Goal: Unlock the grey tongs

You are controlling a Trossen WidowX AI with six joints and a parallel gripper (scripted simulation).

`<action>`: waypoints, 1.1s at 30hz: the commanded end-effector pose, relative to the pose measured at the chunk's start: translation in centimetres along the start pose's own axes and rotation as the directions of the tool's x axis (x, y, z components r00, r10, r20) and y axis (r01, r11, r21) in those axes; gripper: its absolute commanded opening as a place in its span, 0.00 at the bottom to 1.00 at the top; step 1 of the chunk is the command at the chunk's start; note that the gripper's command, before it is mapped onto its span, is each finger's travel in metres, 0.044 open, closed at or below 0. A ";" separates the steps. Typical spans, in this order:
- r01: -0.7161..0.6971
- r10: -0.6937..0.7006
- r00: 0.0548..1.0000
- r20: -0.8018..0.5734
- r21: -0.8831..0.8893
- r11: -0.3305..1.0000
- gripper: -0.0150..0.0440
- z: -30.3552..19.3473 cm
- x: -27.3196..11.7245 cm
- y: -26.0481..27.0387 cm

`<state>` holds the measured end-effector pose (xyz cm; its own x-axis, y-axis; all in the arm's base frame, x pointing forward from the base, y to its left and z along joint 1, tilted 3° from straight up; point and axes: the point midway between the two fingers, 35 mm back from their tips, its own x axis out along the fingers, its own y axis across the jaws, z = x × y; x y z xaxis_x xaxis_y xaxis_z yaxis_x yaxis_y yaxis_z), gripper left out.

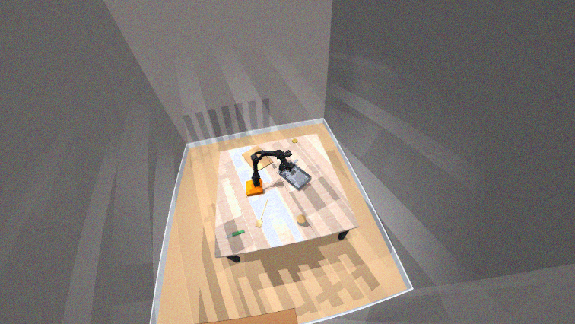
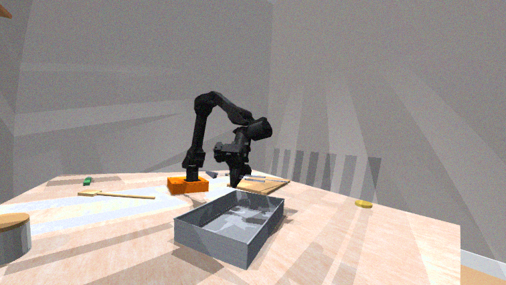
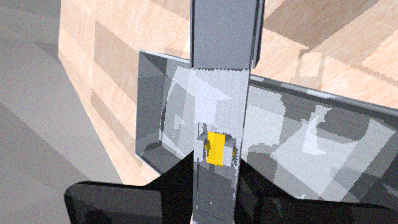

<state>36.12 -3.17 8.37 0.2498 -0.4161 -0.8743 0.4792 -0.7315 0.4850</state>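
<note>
The grey tongs [image 2: 254,180] [image 3: 220,32] are held above the far end of the roasting tin [image 1: 298,188] [image 2: 212,242] [image 3: 149,110], clear of its rim. They lie roughly level, with their arms close together. A yellow piece [image 3: 216,148] shows on them between my fingers in the wrist view. My gripper [image 1: 287,168] [image 2: 235,182] [image 3: 213,153] is shut on the tongs, one black finger on each side. The wooden board [image 1: 249,155] [image 2: 264,190] lies flat behind the tin in the exterior view. Whether the lock is engaged cannot be told.
My orange base [image 1: 254,189] [image 2: 187,186] stands beside the tin. A wooden spatula [image 1: 258,223] [image 2: 88,193], a green-handled item [image 1: 238,233] [image 2: 87,180], a wooden-lidded tin [image 1: 301,219] [image 2: 12,235] and a yellow disc [image 1: 294,141] [image 2: 363,203] are farther off.
</note>
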 end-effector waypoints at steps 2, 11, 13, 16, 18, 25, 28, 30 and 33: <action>0.031 -0.031 1.000 -0.003 -0.007 0.999 0.00 -0.2 -0.1 0.1; 0.226 -0.226 0.974 0.011 -0.021 0.974 0.00 -0.3 0.3 0.0; 0.270 -0.270 0.963 0.011 -0.021 0.963 0.00 -0.3 0.4 0.0; 0.336 -0.335 0.942 0.010 -0.019 0.942 0.00 -0.3 0.4 0.0; 0.378 -0.378 0.926 0.008 -0.016 0.926 0.00 -0.3 0.3 0.0; 0.491 -0.491 0.871 -0.004 -0.005 0.871 0.00 -0.3 0.1 0.1; 0.491 -0.491 0.871 -0.004 -0.005 0.871 0.00 -0.3 0.1 0.1; 0.491 -0.491 0.871 -0.004 -0.005 0.871 0.00 -0.3 0.1 0.1; 0.487 -0.487 0.873 0.005 -0.007 0.873 0.00 -0.2 0.2 -0.1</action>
<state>36.26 -3.13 8.11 -0.0198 -0.0090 -0.9998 0.5400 -0.8417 -0.0031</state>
